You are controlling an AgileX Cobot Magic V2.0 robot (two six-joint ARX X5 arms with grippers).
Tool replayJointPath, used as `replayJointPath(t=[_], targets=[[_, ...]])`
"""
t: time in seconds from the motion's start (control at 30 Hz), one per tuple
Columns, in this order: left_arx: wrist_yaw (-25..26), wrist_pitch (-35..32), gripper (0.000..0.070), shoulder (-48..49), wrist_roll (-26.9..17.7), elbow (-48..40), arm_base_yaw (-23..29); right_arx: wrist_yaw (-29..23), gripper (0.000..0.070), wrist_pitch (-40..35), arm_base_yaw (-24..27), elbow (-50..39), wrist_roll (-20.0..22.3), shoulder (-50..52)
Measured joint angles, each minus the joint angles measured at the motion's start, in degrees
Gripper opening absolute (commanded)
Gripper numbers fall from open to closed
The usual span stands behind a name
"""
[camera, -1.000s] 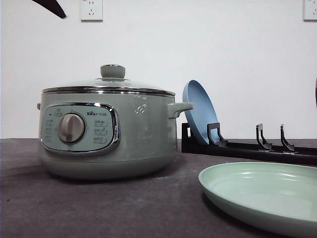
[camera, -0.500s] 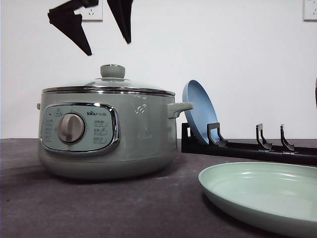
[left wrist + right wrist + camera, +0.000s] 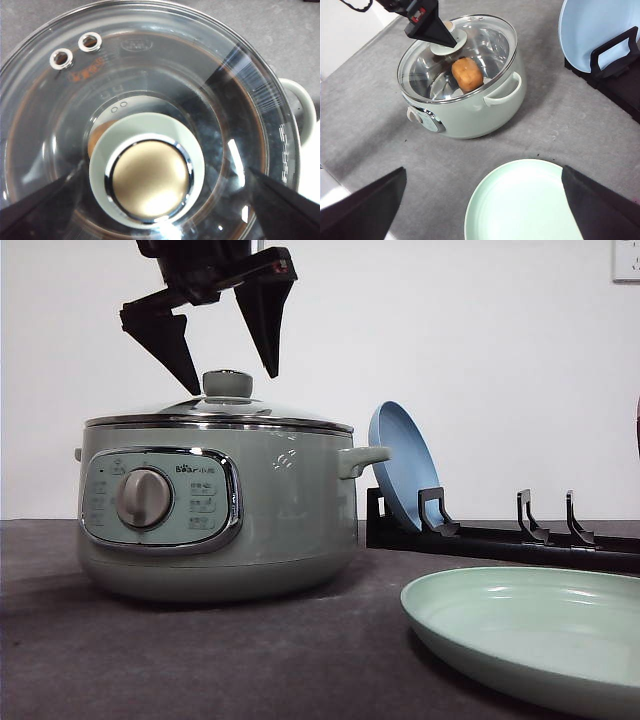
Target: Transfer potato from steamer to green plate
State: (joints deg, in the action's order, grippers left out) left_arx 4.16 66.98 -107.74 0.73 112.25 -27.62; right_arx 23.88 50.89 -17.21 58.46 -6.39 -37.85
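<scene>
The potato [image 3: 467, 74] lies inside the steamer [image 3: 215, 510], under the glass lid [image 3: 220, 410], which is on.

Front view: a second ago only a dark tip showed at the top edge; half a second ago two black fingers hung high above the pot. Now the left end effector [image 3: 228, 360] has dropped so its fingertips straddle the lid knob [image 3: 228, 383], fingers apart and not yet touching it. The green plate [image 3: 530, 635] waits empty on the table [image 3: 200, 660], off to the right, near the steamer. A blue plate [image 3: 400, 460] leans in a black rack [image 3: 500, 535] behind.

Left wrist view: the knob [image 3: 147, 175] sits centred between the two dark fingers [image 3: 35, 210], well apart on either side.

Right wrist view: the right end effector [image 3: 480, 210] hovers spread wide above the green plate [image 3: 520, 200].

The descent suggests lid removal comes first; the potato cannot be reached until then.
</scene>
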Motion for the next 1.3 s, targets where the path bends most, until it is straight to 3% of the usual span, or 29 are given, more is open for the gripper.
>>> replayJointPath(t=[0.2, 0.37, 0.9, 1.0, 1.1, 1.3], targets=[[0.0, -0.1, 0.0578, 0.0, 0.0, 0.0, 0.0, 0.0, 0.0618, 0.2, 0.0, 0.0, 0.0, 0.0], [0.0, -0.1, 0.0508, 0.0, 0.0, 0.0, 0.0, 0.0, 0.0618, 0.5, 0.0, 0.0, 0.0, 0.0], [0.0, -0.4, 0.0486, -1.2, 0.0, 0.0, 0.0, 0.0, 0.0618, 1.0, 0.0, 0.0, 0.0, 0.0], [-0.3, 0.0, 0.0356, -1.2, 0.0, 0.0, 0.0, 0.0, 0.0618, 1.0, 0.0, 0.0, 0.0, 0.0], [-1.3, 0.1, 0.0277, -1.2, 0.0, 0.0, 0.0, 0.0, 0.0618, 1.0, 0.0, 0.0, 0.0, 0.0], [-1.9, 0.1, 0.0009, -1.3, -1.3, 0.2, 0.0, 0.0, 0.0618, 1.0, 0.0, 0.0, 0.0, 0.0]])
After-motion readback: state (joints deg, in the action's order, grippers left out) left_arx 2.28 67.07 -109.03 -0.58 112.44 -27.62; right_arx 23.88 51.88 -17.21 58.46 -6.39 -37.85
